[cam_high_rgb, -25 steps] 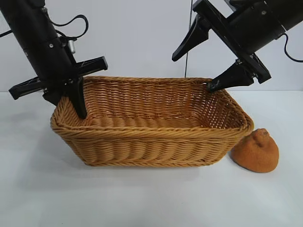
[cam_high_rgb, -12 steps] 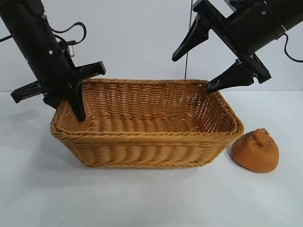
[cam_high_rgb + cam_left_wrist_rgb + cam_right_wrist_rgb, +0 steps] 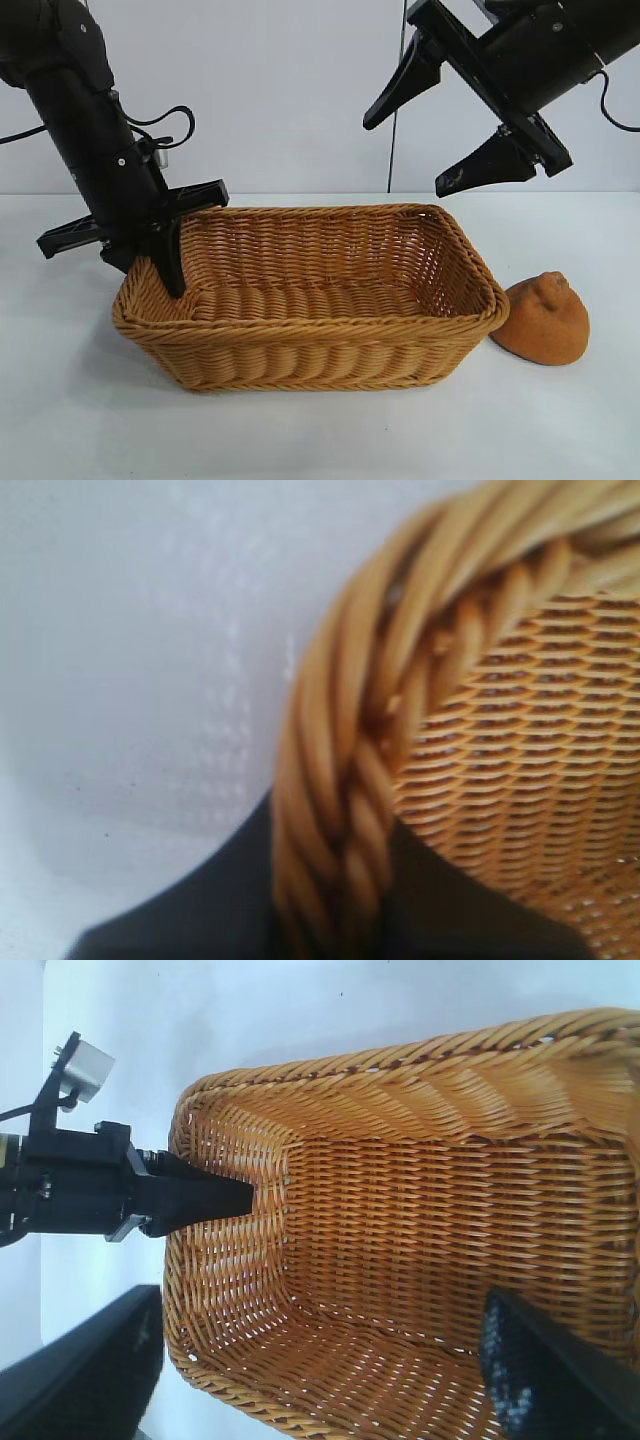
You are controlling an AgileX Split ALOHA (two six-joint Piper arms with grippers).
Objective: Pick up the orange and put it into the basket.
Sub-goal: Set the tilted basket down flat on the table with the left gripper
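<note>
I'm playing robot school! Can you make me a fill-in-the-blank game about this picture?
1. The orange lies on the table, ____ the basket.
2. The left gripper grips the basket's ____.
3. The right gripper hangs above the basket with its fingers ____.
4. Inside, the basket is ____.

Missing words: outside; rim; open; empty

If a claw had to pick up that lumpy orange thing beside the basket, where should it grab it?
Probably from straight above, fingers closing across the wide lower body of the orange, not the small knob on top. It sits flat-side down on the table, close against the basket, so the open right gripper should avoid fingering that side.
</note>
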